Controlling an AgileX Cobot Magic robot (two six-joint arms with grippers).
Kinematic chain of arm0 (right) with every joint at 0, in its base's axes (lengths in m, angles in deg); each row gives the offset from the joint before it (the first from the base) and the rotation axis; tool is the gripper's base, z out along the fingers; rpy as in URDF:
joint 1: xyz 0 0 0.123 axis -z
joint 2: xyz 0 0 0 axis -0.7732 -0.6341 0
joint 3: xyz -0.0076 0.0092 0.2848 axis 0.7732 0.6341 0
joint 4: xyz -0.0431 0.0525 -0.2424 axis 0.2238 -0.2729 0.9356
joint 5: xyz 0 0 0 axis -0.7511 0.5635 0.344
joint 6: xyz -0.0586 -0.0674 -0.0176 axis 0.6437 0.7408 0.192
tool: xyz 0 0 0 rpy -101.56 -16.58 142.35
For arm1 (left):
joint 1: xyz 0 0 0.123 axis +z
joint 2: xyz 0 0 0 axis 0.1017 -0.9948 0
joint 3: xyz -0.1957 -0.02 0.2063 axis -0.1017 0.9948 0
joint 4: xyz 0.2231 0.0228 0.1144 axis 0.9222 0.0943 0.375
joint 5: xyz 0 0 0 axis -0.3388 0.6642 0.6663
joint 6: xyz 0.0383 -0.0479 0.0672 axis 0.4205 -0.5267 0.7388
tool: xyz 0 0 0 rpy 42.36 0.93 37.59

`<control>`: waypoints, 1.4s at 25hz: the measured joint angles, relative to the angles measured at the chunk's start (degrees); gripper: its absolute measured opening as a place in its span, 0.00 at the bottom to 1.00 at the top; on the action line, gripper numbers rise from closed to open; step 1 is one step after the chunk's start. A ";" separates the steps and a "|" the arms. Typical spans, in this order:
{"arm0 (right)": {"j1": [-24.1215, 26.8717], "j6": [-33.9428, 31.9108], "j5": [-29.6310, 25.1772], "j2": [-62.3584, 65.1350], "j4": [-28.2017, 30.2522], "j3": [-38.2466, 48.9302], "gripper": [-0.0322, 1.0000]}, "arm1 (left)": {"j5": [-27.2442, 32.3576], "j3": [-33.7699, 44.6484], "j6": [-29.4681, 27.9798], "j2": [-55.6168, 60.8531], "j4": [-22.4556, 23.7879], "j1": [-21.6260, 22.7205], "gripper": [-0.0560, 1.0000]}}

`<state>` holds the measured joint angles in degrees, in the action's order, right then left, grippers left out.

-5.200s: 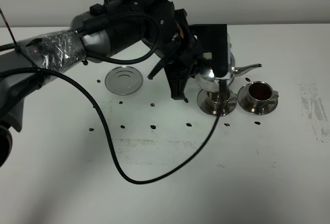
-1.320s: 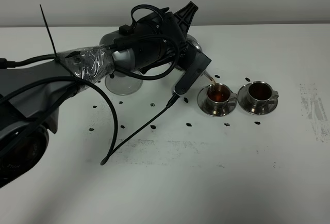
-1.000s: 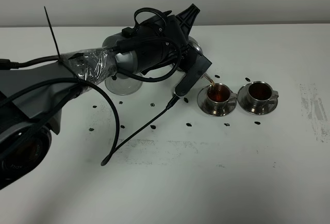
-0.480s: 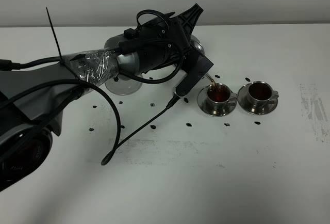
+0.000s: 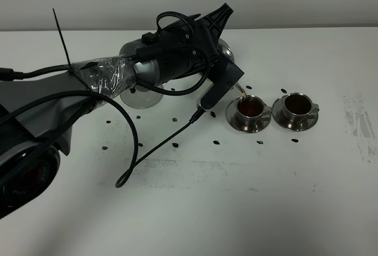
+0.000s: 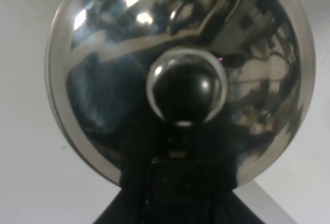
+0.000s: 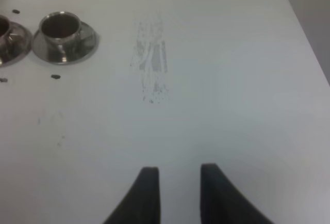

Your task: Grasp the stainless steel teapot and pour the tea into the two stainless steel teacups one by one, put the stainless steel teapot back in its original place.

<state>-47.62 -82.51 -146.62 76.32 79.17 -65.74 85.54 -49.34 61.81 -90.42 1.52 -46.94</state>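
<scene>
1. The left arm reaches across the middle of the white tabletop. Its wrist is rolled over beside the nearer of the two steel teacups.
2. The left gripper is buried behind its own black housing in the high view. In the left wrist view only its dark base shows below the pot, so I cannot tell how its fingers stand.
3. The stainless steel teapot fills the left wrist view, lid side towards the lens, with the round knob at the middle. In the high view only a sliver of its shiny body shows past the arm.
4. A thin stream of reddish-brown tea falls from the spout tip into the nearer cup, which already holds tea well up its wall.
5. The second cup stands on its saucer just beyond the first, away from the left gripper, the two saucers almost touching. It holds dark tea too.
6. The round steel base lies partly under the left arm, ringed by small black marks.
7. The right gripper hangs over bare tabletop well apart from the cups, its fingers narrowly parted and holding nothing. Open tabletop runs around them, to the table's far edge on one side.
8. A loose black cable trails over the tabletop on the near side of the cups.
</scene>
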 joint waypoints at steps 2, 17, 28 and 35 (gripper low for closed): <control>0.00 0.00 0.00 0.00 0.00 0.00 0.21 | -0.04 0.00 0.00 0.00 0.05 0.00 0.23; 0.00 0.00 0.00 0.00 0.00 0.00 0.21 | -0.43 0.00 0.07 0.00 0.05 0.00 0.23; 0.00 0.00 0.00 0.00 0.00 0.00 0.21 | 3.30 0.00 -0.75 0.00 -6.98 0.00 0.23; 0.00 0.00 0.00 0.00 0.00 0.00 0.21 | 6.04 -0.05 -7.19 -0.02 -12.93 0.56 0.23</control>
<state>-47.62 -82.51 -146.62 76.32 79.17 -65.74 91.57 -49.39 54.62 -90.44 -11.41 -46.39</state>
